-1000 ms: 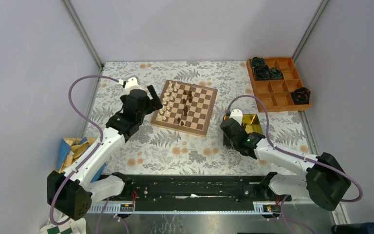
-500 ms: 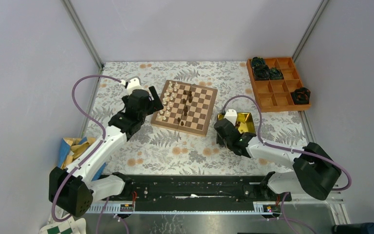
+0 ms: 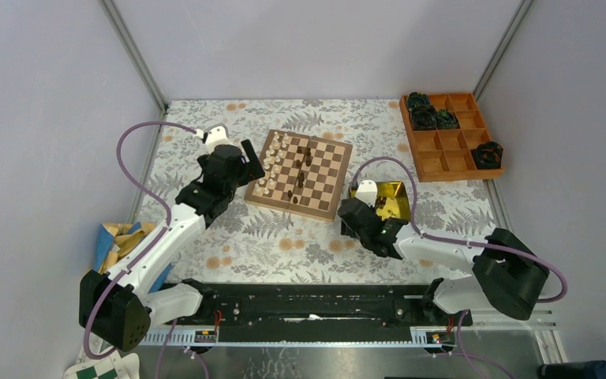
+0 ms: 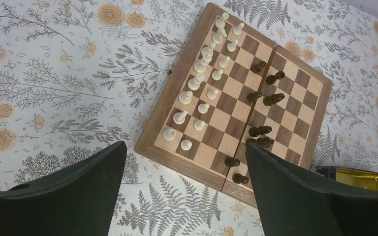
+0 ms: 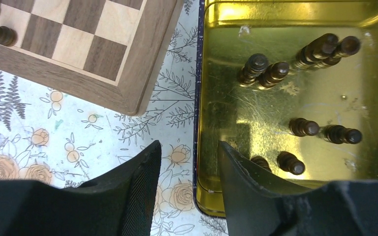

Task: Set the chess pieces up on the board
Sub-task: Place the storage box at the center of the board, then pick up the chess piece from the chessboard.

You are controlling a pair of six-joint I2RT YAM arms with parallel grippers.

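dark pieces (image 5: 302, 127) in tin (image 5: 226, 73) — outside right jaws

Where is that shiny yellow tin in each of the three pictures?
Top external: tin right of centre, beside the board.
Left wrist: sliver at the lower right edge.
Right wrist: fills the right half, dark pieces inside.
Shared landmark: the board, left of the tin everywhere.

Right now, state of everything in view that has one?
left hand, open, empty.
right hand, open, empty, over the rim of the tin.
board, unfolded flat.
cream pieces, lined in two rows.
dark pieces, some scattered mid-board, others in tin.
tin, lidless.
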